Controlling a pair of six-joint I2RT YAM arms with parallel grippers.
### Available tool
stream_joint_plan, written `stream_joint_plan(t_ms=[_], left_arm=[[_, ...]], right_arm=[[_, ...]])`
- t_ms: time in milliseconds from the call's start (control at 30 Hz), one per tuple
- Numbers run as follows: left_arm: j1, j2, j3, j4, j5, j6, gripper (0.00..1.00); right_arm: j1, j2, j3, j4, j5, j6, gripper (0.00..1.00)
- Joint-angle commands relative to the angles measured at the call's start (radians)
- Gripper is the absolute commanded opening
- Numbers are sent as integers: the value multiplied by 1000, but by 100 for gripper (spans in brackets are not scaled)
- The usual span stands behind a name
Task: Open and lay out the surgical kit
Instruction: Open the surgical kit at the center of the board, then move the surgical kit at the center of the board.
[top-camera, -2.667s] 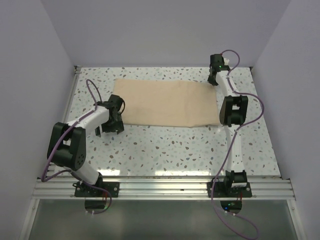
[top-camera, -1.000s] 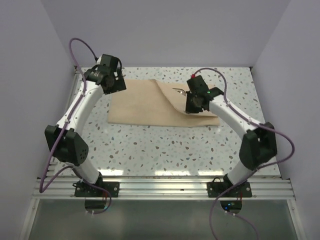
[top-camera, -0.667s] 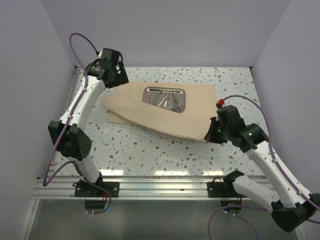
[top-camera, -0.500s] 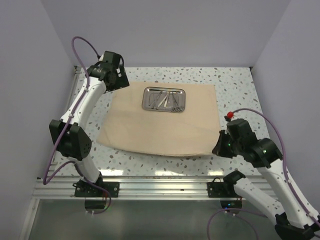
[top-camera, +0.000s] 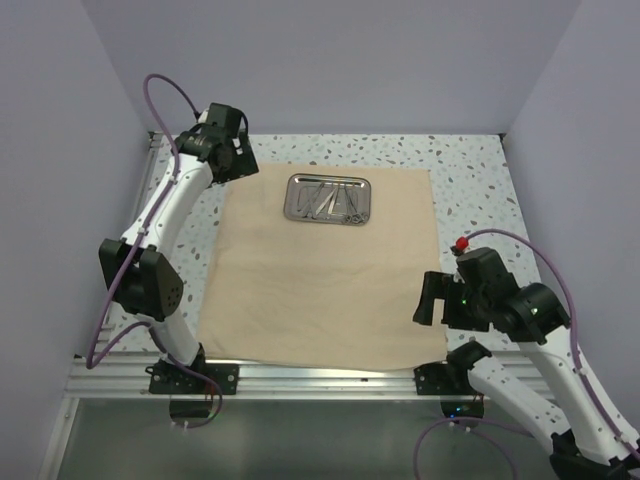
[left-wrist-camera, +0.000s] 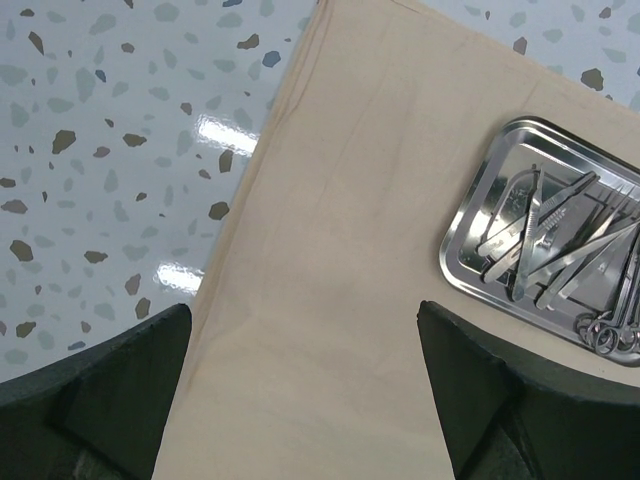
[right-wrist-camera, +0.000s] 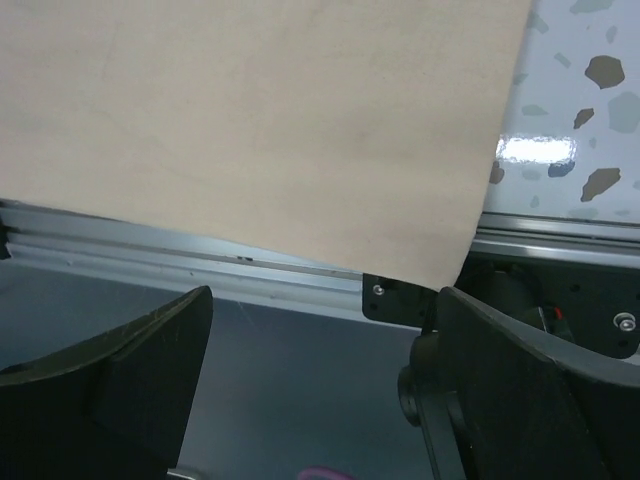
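Since the cloth wrap (top-camera: 320, 280) is spread flat from near the far edge of the surface (top-camera: 470, 180) to its near edge, the opening is judged done. The steel tray (top-camera: 289, 200) is seen on the far part of the cloth, with the instruments (top-camera: 330, 203) heaped inside. Laying them out is judged to be left. The left jaws are spread wide above the cloth's far left corner, and nothing is held. The right jaws are likewise parted wide over the near right corner, which is gripped by nothing and is draped just past the near edge.
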Motion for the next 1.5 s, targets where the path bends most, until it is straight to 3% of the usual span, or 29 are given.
stream_joint_plan(t_ms=[0, 133, 333, 467, 533, 700, 833, 1000, 1100, 1233, 1467], left_arm=[[-4, 5, -20, 21, -39, 10, 99], [5, 24, -26, 61, -35, 78, 99], [82, 59, -32, 136, 60, 131, 100], [143, 102, -11, 156, 123, 157, 99], [176, 135, -8, 182, 146, 183, 99], [237, 229, 31, 272, 240, 221, 99], [258, 404, 181, 239, 295, 229, 97], [258, 556, 270, 228, 341, 226, 95], [258, 582, 287, 245, 378, 218, 93], [258, 542, 155, 326, 378, 214, 93], [252, 538, 66, 360, 367, 220, 90]], right_arm=[[-5, 76, 92, -171, 43, 30, 99], [-5, 188, 250, -11, 86, 26, 98], [-24, 521, 428, 255, 221, -115, 98], [-283, 777, 568, 346, -1, -140, 98], [-323, 912, 653, 394, 12, -141, 96], [-386, 1275, 935, 354, 115, -166, 96], [-423, 1495, 1210, 299, 166, -155, 95], [-448, 1693, 1431, 238, 239, -152, 94], [-459, 1733, 1392, 282, 265, -143, 92], [-465, 1762, 1327, 353, 220, -138, 88], [-465, 1854, 1341, 388, 137, -121, 84]])
